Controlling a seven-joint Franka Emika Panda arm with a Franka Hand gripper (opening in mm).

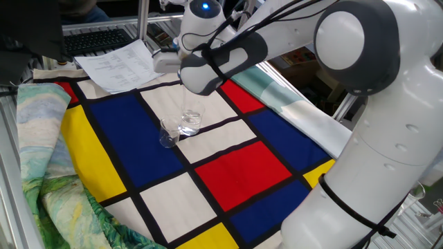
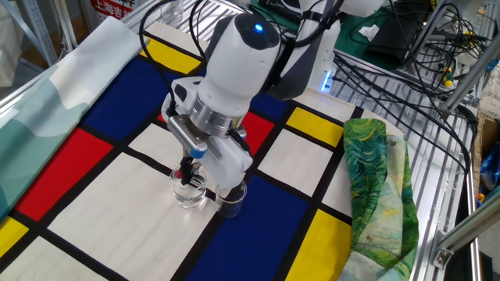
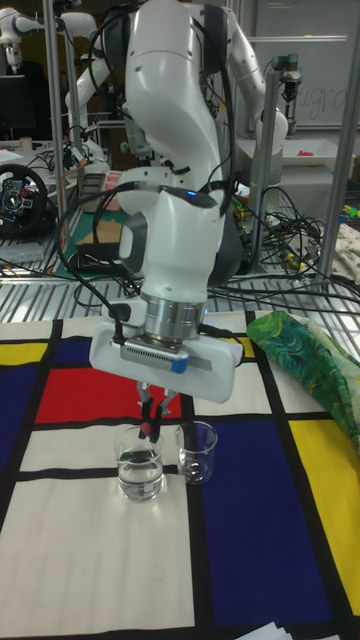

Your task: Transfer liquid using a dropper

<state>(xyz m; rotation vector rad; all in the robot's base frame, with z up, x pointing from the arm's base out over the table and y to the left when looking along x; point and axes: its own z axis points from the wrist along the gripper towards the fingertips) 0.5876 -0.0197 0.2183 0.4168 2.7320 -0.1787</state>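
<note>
Table's got a red, blue, yellow and white checked cloth (image 2: 94, 211). Green painted fabric (image 2: 375, 187) sits at right, cables (image 2: 406, 70) upper right, papers (image 1: 124, 66) and keyboard (image 1: 93, 40) upper left.

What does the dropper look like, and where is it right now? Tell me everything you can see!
The dropper is a thin, clear tube with a small red bulb on top. The gripper pinches it at the red bulb and holds it upright. Its tube points down into the beaker holding liquid, which sits on a white square of the coloured cloth. An empty beaker stands beside that one. The tube's tip is too clear to make out.
</note>
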